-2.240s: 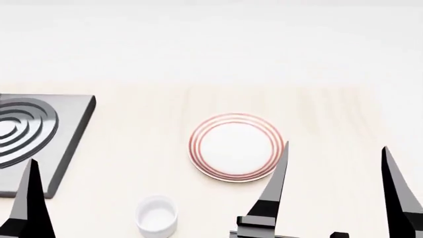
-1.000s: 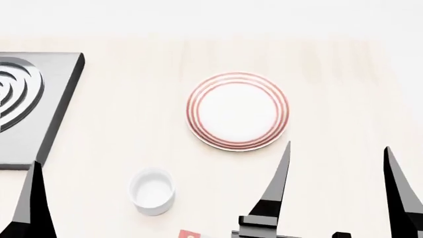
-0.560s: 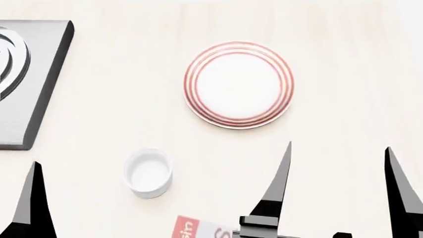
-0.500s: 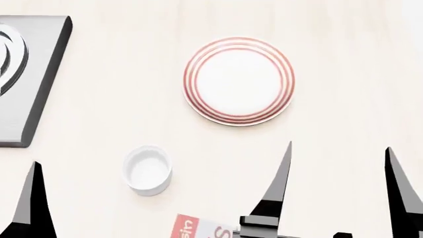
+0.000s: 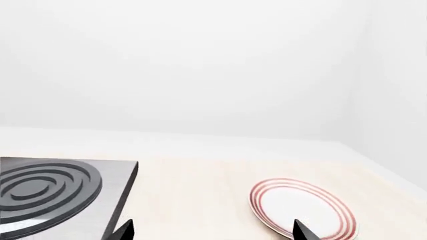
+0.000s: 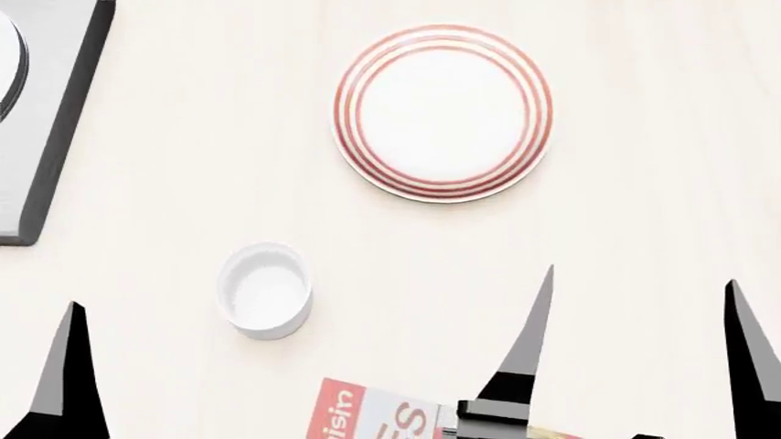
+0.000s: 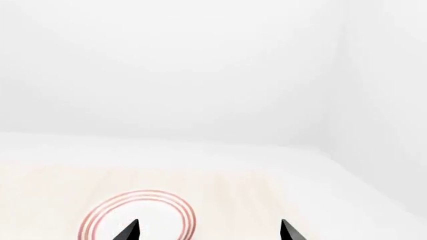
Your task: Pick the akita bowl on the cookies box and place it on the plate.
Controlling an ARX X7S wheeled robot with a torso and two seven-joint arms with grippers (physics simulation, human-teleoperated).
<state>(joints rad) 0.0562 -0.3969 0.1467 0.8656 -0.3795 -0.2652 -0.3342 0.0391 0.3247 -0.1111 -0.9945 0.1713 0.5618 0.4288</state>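
Observation:
The plate point(image 6: 443, 112), white with thin red rings, lies bare at the far middle of the pale wooden table; it also shows in the left wrist view point(image 5: 303, 207) and the right wrist view point(image 7: 137, 215). A corner of the red-and-white cookies box point(image 6: 372, 416) shows at the head view's lower edge. The akita bowl is out of view. My right gripper point(image 6: 639, 279) point(image 7: 208, 223) stands open and holds nothing, nearer to me than the plate and to its right. My left gripper point(image 5: 211, 225) is open and holds nothing; the head view shows only one of its fingers point(image 6: 68, 384).
A small plain white cup point(image 6: 265, 290) stands between the plate and the box, to the left. A grey stove block with ring burners point(image 6: 37, 119) point(image 5: 53, 195) sits at the far left. A white wall rises behind the table.
The head view has tilted downward: plate, cup and stove slid up in the picture, and the cookies box corner came into view. Both grippers stay open.

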